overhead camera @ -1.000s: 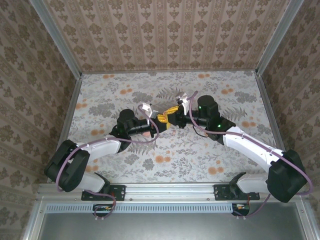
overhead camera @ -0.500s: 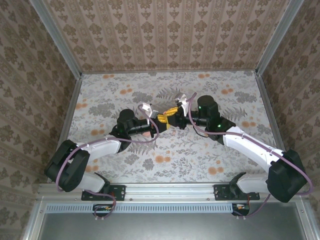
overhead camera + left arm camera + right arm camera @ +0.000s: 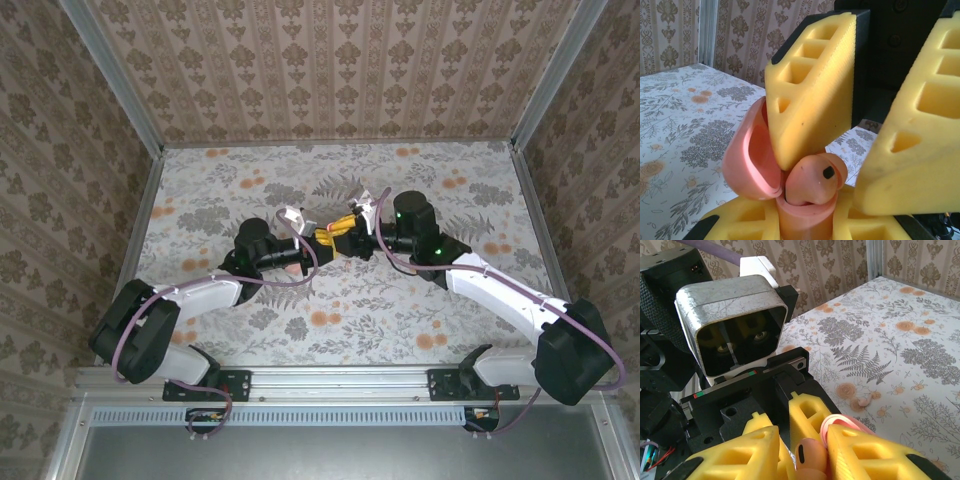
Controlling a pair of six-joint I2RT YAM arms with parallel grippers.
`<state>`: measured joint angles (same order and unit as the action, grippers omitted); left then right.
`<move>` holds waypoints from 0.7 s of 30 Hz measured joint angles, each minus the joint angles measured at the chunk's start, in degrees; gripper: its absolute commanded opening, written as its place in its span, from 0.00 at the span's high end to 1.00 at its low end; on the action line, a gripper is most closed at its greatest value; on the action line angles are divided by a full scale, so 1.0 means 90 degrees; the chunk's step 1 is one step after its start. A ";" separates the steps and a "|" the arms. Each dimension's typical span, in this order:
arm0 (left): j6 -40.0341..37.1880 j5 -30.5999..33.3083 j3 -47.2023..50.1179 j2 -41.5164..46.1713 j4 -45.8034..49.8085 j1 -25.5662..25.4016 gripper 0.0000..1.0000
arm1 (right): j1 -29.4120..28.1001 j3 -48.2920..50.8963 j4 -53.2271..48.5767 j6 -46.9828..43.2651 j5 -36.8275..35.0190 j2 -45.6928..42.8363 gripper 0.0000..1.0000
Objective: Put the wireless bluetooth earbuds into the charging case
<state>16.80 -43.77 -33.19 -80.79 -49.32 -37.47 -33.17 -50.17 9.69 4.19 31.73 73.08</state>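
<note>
Mid-table, above the flowered cloth [image 3: 400,300], the left gripper [image 3: 320,239] clamps the pink case [image 3: 801,223] upright, its lid [image 3: 747,160] swung open. The earbud [image 3: 815,180] stands in the case mouth, lower end inside. Its long axis is near upright and leans slightly, and the rounded head with its dark dot points up. The right gripper [image 3: 352,228], reaching in from the right, has its jaws narrowly parted, one on each side of that head. Whether the pads press it cannot be told. Seating it appears to call for a push down along that axis.
</note>
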 measured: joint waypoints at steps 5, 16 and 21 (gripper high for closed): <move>0.0000 0.0000 0.0000 0.0000 0.0000 -0.0002 0.81 | 0.0000 0.0000 -0.0121 0.0002 -0.0107 -0.0070 0.65; -0.0058 0.0002 -0.0002 0.0000 -0.0027 -0.0002 0.81 | 0.0000 0.0000 -0.0255 0.0056 -0.0308 -0.0260 0.54; -0.0155 0.0005 -0.0002 0.0000 -0.0019 -0.0002 0.81 | 0.0000 0.0000 -0.0287 0.0124 -0.0340 -0.0333 0.50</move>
<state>15.40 -43.72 -33.21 -80.79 -49.50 -37.50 -33.17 -50.17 7.11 5.30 28.67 70.08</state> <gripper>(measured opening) 0.197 0.493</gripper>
